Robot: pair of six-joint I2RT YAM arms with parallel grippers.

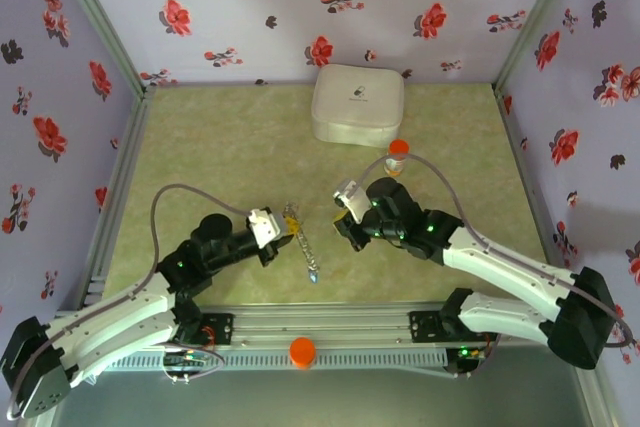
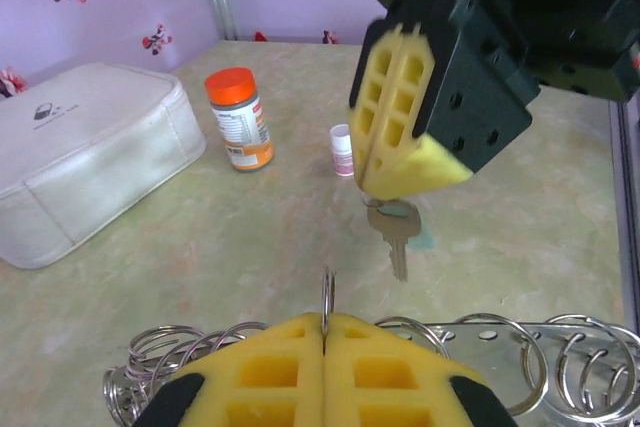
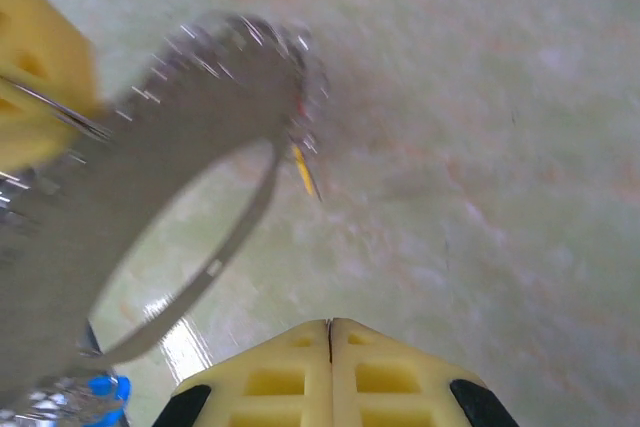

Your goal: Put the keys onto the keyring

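Observation:
The keyring point(image 3: 190, 202) is a wide grey hoop hung with small wire rings point(image 2: 500, 347). It stands on edge in front of my left gripper point(image 2: 325, 319), which is shut on one thin ring point(image 2: 326, 295) of it. From above, the keyring point(image 1: 298, 230) sits at the left gripper point(image 1: 283, 240), with a blue key point(image 1: 314, 273) at its near end. A yellow key point(image 3: 305, 169) and the blue key point(image 3: 100, 385) hang from the hoop. My right gripper point(image 2: 370, 182) is shut, and a silvery key point(image 2: 395, 234) hangs from its fingertips above the table. In the right wrist view the right gripper point(image 3: 330, 325) shows pads pressed together.
A white rounded box point(image 1: 357, 104) stands at the back. An orange-capped bottle point(image 1: 398, 157) and a tiny white-capped bottle point(image 2: 342, 150) stand just behind the right gripper point(image 1: 340, 222). Flowered walls close in the green table point(image 1: 220, 137) on three sides.

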